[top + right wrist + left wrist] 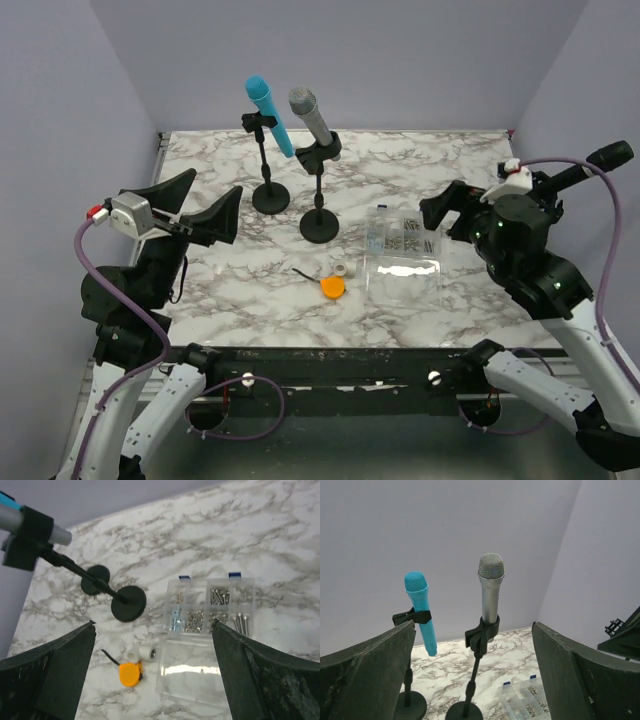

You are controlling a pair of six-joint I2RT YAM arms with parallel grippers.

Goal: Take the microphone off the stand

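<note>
A silver microphone (310, 118) sits clipped in a black stand (319, 224) near the table's middle back. A blue microphone (269, 115) sits in a second black stand (270, 194) to its left. In the left wrist view the silver microphone (490, 590) and the blue microphone (420, 611) stand ahead, between my open fingers. My left gripper (210, 212) is open and empty, left of both stands and apart from them. My right gripper (447, 213) is open and empty above the clear parts box (404, 255). The right wrist view shows the silver microphone's lower end (30, 526) and its stand base (128, 603).
The clear plastic box of screws and nuts (205, 625) lies open right of the stands. An orange tape measure (332, 287) and a small white cylinder (346, 270) lie in front of the stands. Purple walls enclose the marble table (250, 290).
</note>
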